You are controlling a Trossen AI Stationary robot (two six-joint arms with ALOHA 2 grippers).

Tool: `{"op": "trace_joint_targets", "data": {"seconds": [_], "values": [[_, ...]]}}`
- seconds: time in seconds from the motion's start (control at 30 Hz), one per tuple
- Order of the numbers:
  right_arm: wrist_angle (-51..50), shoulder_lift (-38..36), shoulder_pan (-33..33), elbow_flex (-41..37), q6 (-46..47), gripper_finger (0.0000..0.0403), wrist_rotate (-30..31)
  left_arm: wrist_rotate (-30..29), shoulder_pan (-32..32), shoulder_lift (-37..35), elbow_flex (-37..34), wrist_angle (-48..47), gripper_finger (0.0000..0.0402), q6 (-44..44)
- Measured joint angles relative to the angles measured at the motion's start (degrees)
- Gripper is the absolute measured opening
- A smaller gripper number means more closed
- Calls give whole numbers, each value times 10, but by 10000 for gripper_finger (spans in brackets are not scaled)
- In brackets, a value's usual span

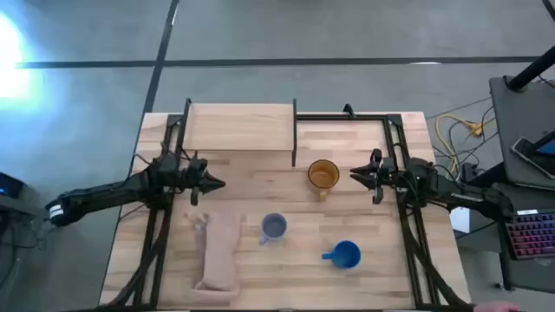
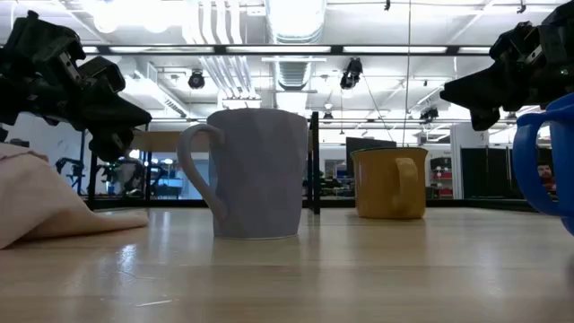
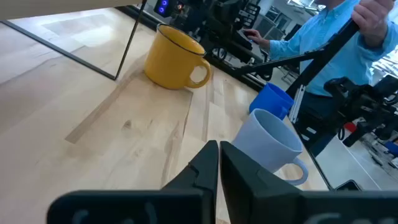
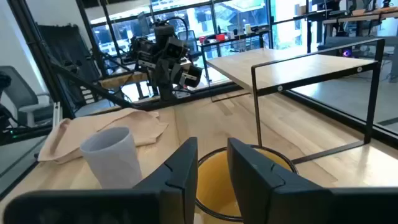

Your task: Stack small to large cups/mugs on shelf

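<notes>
Both arms are dark, nearly black, built of slim links with bulkier jointed wrists. The left gripper (image 1: 211, 183) and right gripper (image 1: 355, 174) each end in two flat, tapered black fingers. The left arm's far end seems to carry a white band.

In the low view the bright blue mug (image 2: 549, 152) is cut off at three o'clock, and the tan cloth (image 2: 40, 202) runs off at nine. My own right fingers (image 4: 180, 177) cover much of the yellow-orange mug (image 4: 245, 171). From my left wrist, the pale grey-blue mug (image 3: 270, 140) hides a lower part of the blue one.
</notes>
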Motion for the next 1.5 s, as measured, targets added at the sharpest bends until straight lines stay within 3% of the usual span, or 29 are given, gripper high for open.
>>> {"op": "trace_joint_targets", "data": {"seconds": [1.27, 1.5], "values": [[0, 0, 0, 0, 0, 73, 0, 0, 0, 0, 0, 0, 2, 0], [52, 0, 0, 0, 0, 81, 0, 0, 0, 0, 0, 0, 2, 0]]}}
